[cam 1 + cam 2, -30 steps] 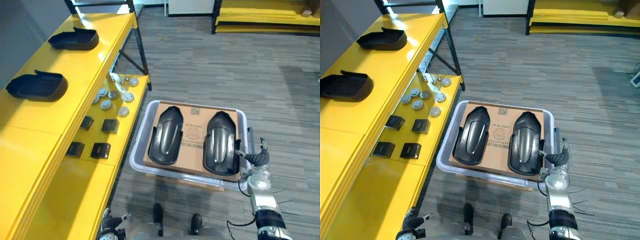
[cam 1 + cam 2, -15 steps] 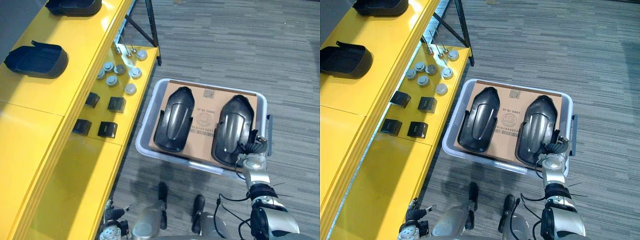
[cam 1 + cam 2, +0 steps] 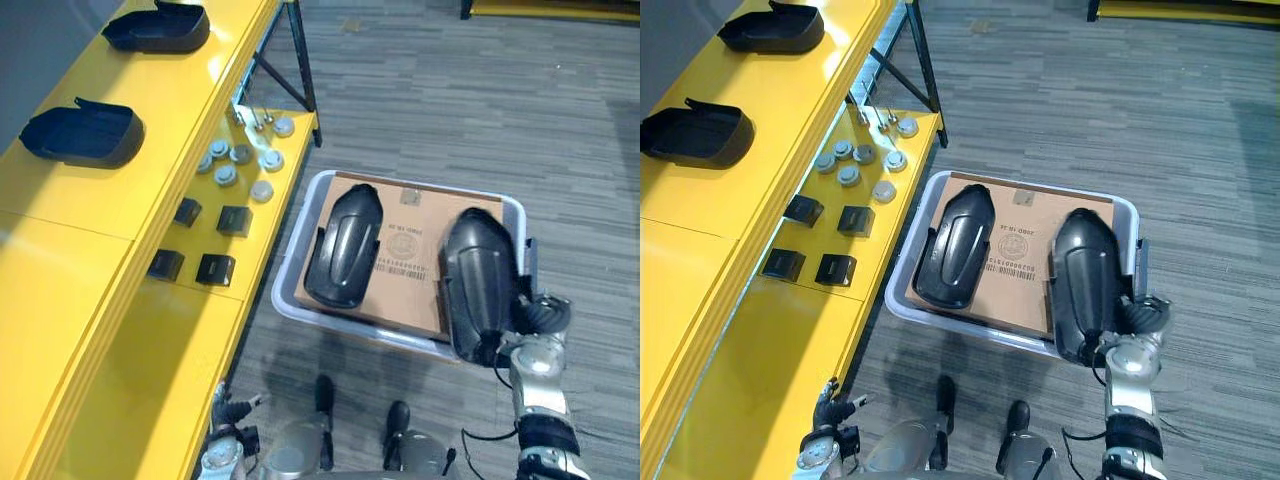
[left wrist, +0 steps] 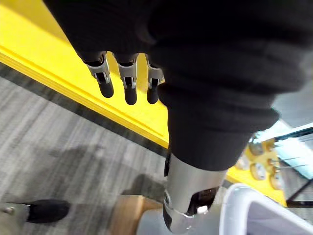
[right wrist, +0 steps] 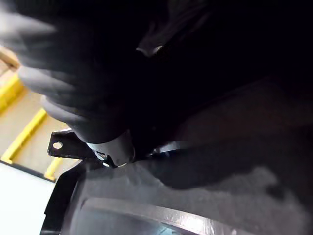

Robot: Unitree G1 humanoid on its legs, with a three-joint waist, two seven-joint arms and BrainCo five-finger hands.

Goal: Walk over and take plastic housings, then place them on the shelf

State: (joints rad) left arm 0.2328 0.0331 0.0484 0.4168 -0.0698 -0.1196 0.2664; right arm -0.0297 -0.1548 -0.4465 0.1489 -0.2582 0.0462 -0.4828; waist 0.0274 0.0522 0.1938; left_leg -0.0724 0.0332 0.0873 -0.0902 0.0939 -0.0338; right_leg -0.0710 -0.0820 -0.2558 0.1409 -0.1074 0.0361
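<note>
**Right hand on the right-hand housing at the bin**

A pale grey bin [image 3: 350,327] stands on the grey carpet [image 3: 450,90] just beside the yellow shelf [image 3: 60,260]. A cardboard sheet [image 3: 410,225] lies in it with two black plastic housings on top. The left housing [image 3: 343,245] lies flat on the cardboard. The right housing [image 3: 478,275] sits askew, its near end reaching over the bin's near rim.

The right hand [image 3: 540,318] is at that near end, its fingers curled against the housing's edge in a grip. In the right wrist view a silver fingertip [image 5: 115,152] presses on the glossy dark shell (the rest of the hand is in shadow there).

The left hand [image 3: 232,408] hangs low beside the shelf front. Its fingers [image 4: 128,81] are straight, relaxed and holding nothing.

Two more black housings, the far one [image 3: 157,28] and the near one [image 3: 85,135], rest well apart on the shelf's top level. On the lower level sit a cluster of round grey caps [image 3: 240,160] and four small black blocks [image 3: 215,268].
</note>
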